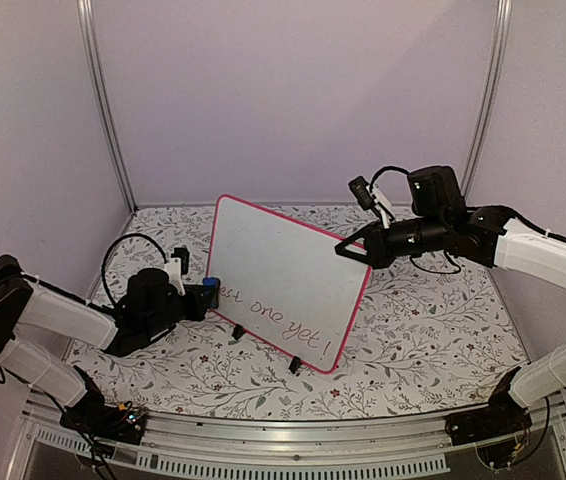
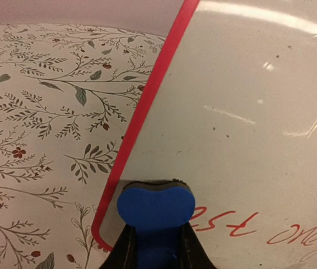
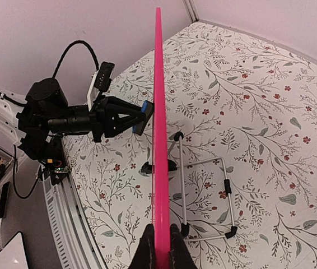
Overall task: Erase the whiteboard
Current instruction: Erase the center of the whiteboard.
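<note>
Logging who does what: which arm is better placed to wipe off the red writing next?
Left. The left tool holds the blue eraser against the whiteboard, right beside the red writing. The right tool is clamped on the board's edge, likely steadying it.

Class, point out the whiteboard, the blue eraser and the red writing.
whiteboard (image 1: 281,262): top external view, bare white face.
blue eraser (image 2: 154,206): left wrist view, middle of its blue foam.
red writing (image 2: 229,223): left wrist view, letters of the first word.
</note>
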